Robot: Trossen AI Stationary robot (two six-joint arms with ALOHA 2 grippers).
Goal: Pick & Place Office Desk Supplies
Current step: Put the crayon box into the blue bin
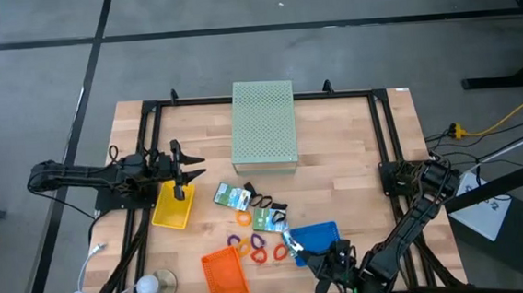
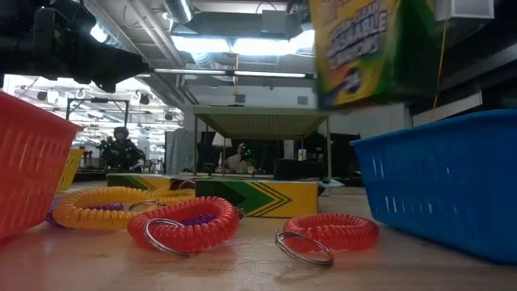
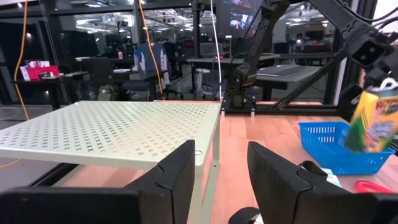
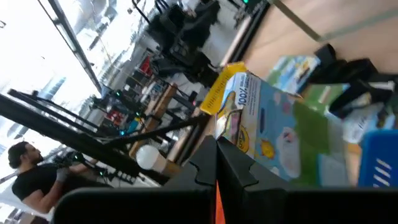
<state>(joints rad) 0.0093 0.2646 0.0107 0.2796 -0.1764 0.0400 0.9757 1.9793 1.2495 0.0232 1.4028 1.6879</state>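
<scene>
Right gripper [image 1: 293,247], fingers clamped on a printed packet [image 4: 267,124] lifted just beside the blue tray [image 1: 321,237]: carry level over the tray rim, lower inside, then release; left gripper [image 1: 187,168], fingers parted and empty, waits above the yellow tray [image 1: 172,208].

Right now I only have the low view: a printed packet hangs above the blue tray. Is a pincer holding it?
Observer: Yes. The right pincer is shut on the printed packet, at the edge of the blue tray.
Operator: Where is the other arm?
Observer: The left pincer hangs open and empty by the yellow tray, facing the perforated box.
</scene>
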